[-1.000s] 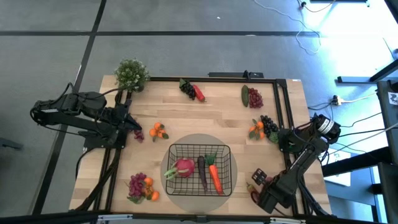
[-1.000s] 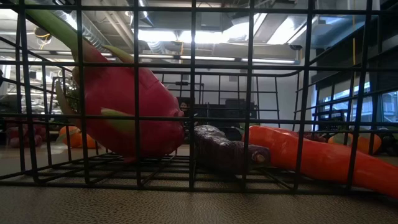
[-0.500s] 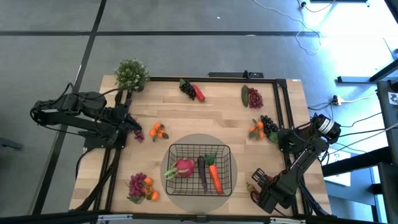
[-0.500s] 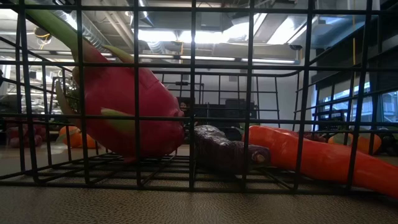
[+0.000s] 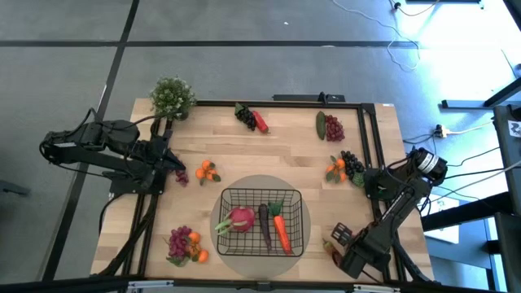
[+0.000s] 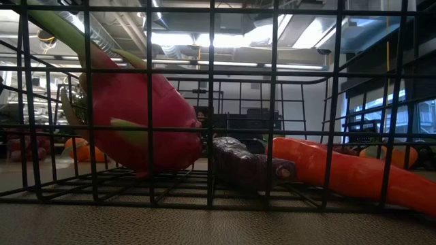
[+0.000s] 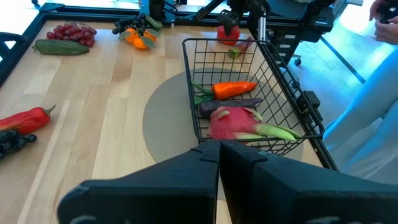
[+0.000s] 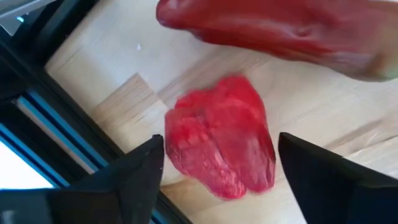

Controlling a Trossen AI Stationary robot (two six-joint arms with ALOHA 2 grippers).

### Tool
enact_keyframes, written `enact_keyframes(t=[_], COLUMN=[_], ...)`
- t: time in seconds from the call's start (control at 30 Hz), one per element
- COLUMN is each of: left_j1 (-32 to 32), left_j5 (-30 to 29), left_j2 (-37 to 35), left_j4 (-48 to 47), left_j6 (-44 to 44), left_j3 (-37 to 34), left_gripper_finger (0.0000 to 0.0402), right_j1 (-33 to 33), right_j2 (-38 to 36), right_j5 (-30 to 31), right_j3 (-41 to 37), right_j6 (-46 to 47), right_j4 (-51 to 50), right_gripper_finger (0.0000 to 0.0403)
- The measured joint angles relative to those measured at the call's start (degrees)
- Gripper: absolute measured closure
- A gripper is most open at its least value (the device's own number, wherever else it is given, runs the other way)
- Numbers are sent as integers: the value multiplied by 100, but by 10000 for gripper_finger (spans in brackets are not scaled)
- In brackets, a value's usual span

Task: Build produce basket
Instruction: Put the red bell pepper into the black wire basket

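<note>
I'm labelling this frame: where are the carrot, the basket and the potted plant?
carrot (image 5: 281, 233): high view, middle of its orange body.
basket (image 5: 262, 192): high view, far wire rim.
potted plant (image 5: 172, 97): high view, centre of its green foliage.

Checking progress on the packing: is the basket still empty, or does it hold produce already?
Partly filled. The basket holds a pink dragon fruit, a dark eggplant and a carrot; other produce lies outside on the table.

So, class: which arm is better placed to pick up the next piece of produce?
Right: its gripper hangs open directly over a red toy pepper. The left gripper, jaws shut, is high over the table.
</note>
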Motion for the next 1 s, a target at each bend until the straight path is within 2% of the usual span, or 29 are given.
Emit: enact_keyframes(t=[0.17, 0.37, 0.57, 0.73, 1.0], left_j1=[-1, -2, -2, -1, -2], left_j5=[0, 0, 1, 0, 0], left_j2=[0, 0, 0, 0, -2], left_j4=[1, 0, 0, 0, 0], left_j6=[0, 0, 0, 0, 0], left_j3=[0, 0, 0, 0, 0], left_gripper_finger=[401, 401, 401, 401, 401], right_j1=[-4, -4, -2, -7, -9], right_j2=[-4, -4, -7, -7, -188], right_j5=[-24, -463, -183, -203, -114], right_j3=[15, 17, -29, -271, -474], right_j6=[-222, -1279, -1652, -1648, -1631], right_j4=[-156, -417, -298, 175, 354], right_gripper_finger=[57, 27, 23, 22, 22])
